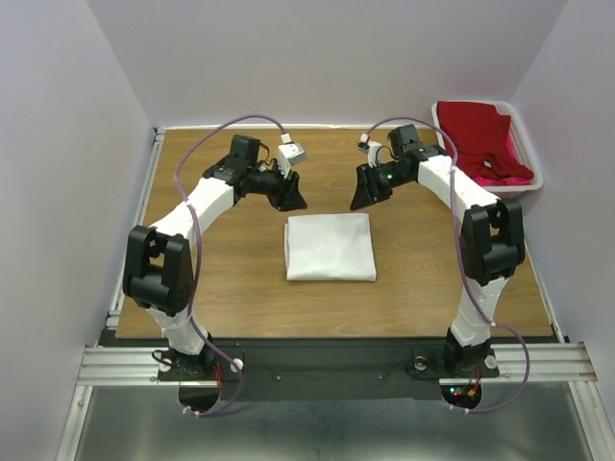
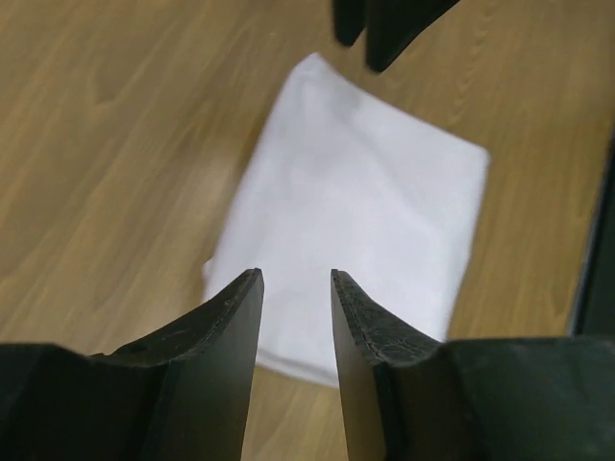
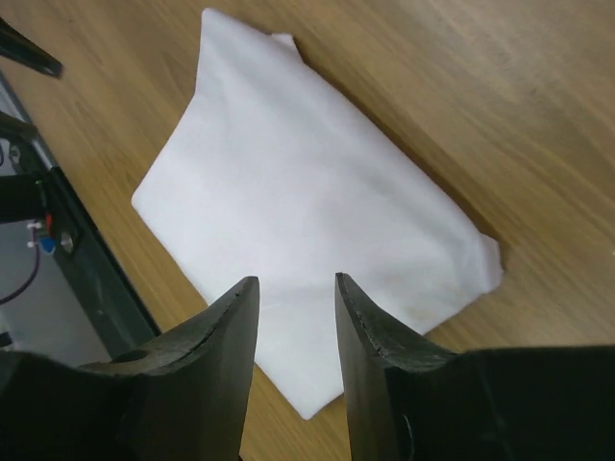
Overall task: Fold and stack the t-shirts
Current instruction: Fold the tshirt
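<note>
Plainly nothing gripped on either side. Moderately parted and empty at the black two-finger left gripper [image 2: 295, 279], hovering near the far left corner of the folded white cotton t-shirt [image 2: 365, 211], apparently lifted off it. Likewise parted and empty at the black two-finger right gripper [image 3: 296, 283], hanging by the same shirt's far right corner. Seen from above as poised just beyond the cloth's far edge, one to each side, well apart from each other.

Outward to the white shirt itself: lying as a neat, flat, nearly square packet in the middle of the brown wood-grain table [image 1: 231, 288], edges fairly even, no sleeve sticking out. Judged as one shirt folded.

Farther out, at the far right corner: a white plastic basket [image 1: 534, 179] holding a crumpled deep red t-shirt [image 1: 476, 130], with a bright pink t-shirt [image 1: 500, 175] bunched at its near side. Neither folded yet, neither stacked.

Judged as roughly a third of the way along. Left to do: fetching each coloured shirt out of the basket, spreading it, folding it, and laying it on the white packet.
</note>
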Action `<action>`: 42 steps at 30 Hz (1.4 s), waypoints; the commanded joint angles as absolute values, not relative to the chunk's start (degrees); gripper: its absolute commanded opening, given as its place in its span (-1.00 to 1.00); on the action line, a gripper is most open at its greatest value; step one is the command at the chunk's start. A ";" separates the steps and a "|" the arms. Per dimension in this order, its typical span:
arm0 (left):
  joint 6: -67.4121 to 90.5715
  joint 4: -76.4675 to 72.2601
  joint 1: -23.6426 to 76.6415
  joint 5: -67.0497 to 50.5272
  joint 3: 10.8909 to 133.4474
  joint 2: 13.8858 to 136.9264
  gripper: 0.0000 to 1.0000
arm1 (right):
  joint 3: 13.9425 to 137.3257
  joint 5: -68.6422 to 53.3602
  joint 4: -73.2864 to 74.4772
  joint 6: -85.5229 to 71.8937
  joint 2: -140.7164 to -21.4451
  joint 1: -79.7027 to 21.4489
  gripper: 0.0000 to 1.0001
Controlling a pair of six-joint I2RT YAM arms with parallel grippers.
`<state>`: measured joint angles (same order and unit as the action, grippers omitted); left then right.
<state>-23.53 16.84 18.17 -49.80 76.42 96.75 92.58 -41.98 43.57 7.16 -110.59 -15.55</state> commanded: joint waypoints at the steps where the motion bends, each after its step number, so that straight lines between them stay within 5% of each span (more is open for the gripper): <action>1: -12.75 9.76 19.34 -57.39 73.21 102.64 -0.22 | 87.90 -49.48 38.42 2.91 -112.85 -15.82 -0.15; 13: -13.79 13.08 14.07 -49.85 83.38 123.39 -0.36 | 87.43 -40.98 28.65 0.26 -123.21 -15.82 -0.14; 18: -17.40 17.83 11.43 -50.00 90.34 121.84 -0.38 | 93.42 -42.44 28.83 -2.37 -121.74 -15.73 -0.13; 27: -10.65 11.52 15.11 -60.90 72.27 104.25 -0.31 | 84.84 -52.90 26.21 -8.08 -110.66 -20.20 -0.12; 42: -8.16 9.48 12.84 -59.06 62.05 118.38 -0.31 | 75.06 -52.21 19.86 -9.58 -123.31 -24.17 -0.29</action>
